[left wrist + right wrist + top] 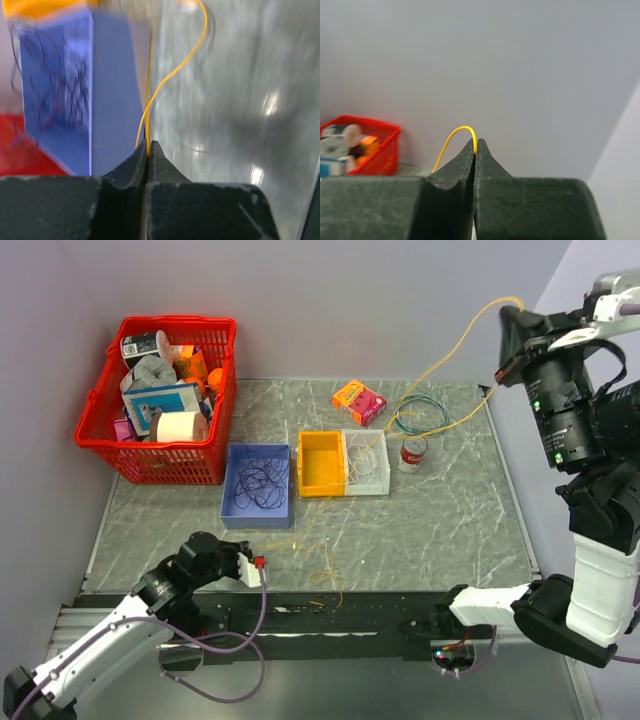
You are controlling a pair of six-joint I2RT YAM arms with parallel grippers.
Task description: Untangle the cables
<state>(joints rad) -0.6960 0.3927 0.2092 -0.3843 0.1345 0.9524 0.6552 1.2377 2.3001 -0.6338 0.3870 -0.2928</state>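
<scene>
Yellow cable (462, 127) was clamped in the closed right pincer (476, 145), running from it down and leftward to the table (450, 510), while the left pincer (148, 145), closed on a yellow strand (170, 75), sat nearer the loose tangle (328, 578).

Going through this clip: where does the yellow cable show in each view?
Top external: yellow cable arcs from the right gripper, upper right, down to the table; a thin strand lies by the left gripper.
Left wrist: centre, rising from the shut gripper.
Right wrist: centre, short arch pinched in the gripper.
Shared landmark: red basket, left side in every view.
</scene>
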